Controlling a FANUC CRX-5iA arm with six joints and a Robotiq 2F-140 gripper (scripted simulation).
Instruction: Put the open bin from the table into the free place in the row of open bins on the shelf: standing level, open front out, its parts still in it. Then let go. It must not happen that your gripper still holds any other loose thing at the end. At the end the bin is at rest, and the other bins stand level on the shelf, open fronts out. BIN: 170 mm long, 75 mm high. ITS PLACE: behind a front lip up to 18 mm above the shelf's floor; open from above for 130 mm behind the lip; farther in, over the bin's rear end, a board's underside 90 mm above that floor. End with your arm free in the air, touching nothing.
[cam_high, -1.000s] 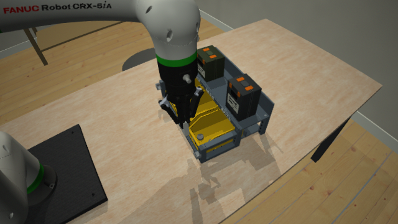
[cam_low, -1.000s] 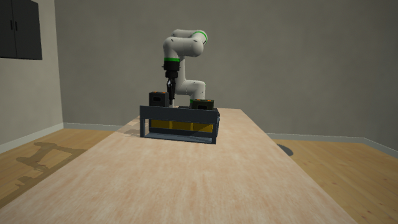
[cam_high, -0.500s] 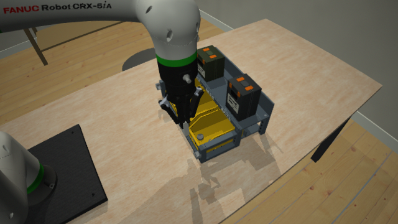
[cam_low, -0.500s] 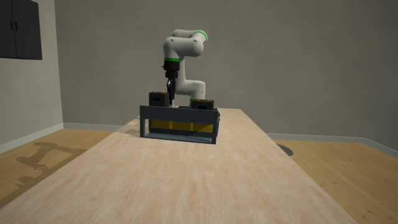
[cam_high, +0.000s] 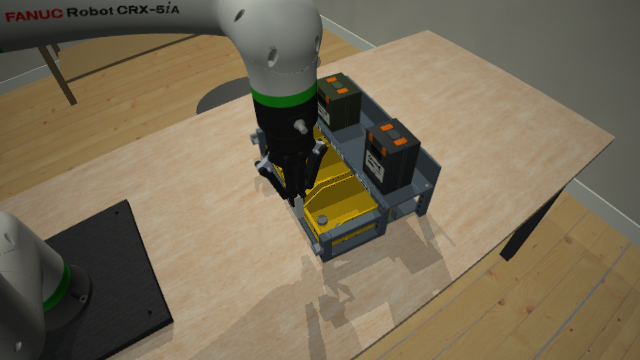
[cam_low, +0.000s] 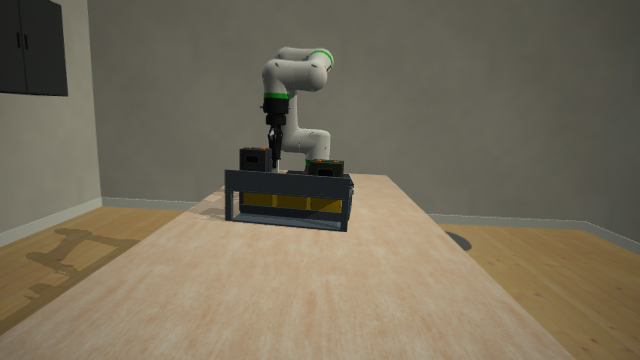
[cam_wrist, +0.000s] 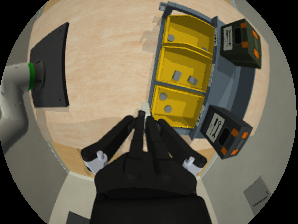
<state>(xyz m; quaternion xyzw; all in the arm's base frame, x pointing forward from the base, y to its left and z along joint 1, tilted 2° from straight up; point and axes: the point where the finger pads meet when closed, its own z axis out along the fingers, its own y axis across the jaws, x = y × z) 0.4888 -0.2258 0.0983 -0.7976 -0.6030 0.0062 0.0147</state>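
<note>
The grey shelf (cam_high: 350, 170) stands on the table and holds a row of three yellow open bins. The near bin (cam_high: 342, 207) has a small grey part (cam_high: 322, 219) in it, the middle bin (cam_high: 330, 172) sits beside it, and the far bin (cam_wrist: 189, 32) is mostly hidden behind my wrist in the top view. In the wrist view all three bins sit side by side, and the middle bin (cam_wrist: 182, 70) and the near bin (cam_wrist: 174, 104) hold grey parts. My gripper (cam_high: 298, 202) is shut on a small light grey piece, pointing down just above the shelf's front edge. No bin lies loose on the table.
Two dark boxes with orange marks (cam_high: 340, 100) (cam_high: 392, 155) stand on the shelf's upper board behind the bins. The black base plate (cam_high: 100, 270) of my arm lies at the near left. The table's edges are at the right and front.
</note>
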